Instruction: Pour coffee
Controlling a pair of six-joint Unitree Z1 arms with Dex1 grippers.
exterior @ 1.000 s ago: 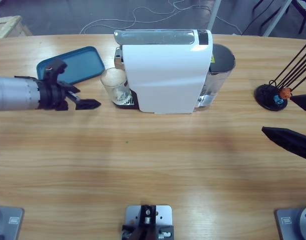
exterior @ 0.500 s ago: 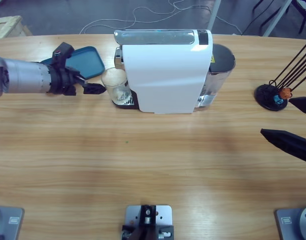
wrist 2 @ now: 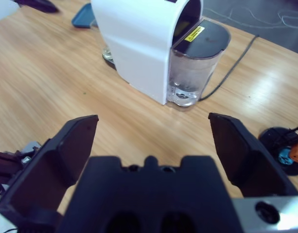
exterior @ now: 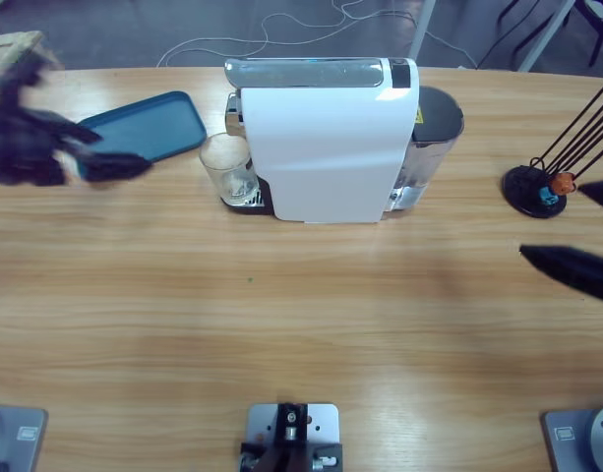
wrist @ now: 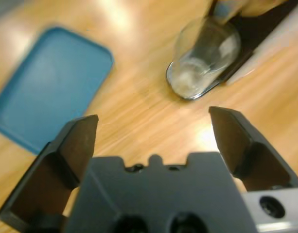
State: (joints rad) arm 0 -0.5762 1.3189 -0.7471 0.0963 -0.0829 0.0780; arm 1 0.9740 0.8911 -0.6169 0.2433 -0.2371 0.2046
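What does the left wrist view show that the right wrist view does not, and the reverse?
Only the left wrist view shows the glass cup clearly, standing under the machine's spout, and most of the blue tray beside it. Only the right wrist view shows the water tank, its power cable and the black stand with sticks. Both show the wooden table, part of the white coffee machine, and their own jaws wide open and empty.

The yellow label (wrist 2: 193, 33) on the coffee machine (wrist 2: 144, 43) is unreadable.

left hand (wrist: 153, 133) agape, right hand (wrist 2: 151, 133) agape
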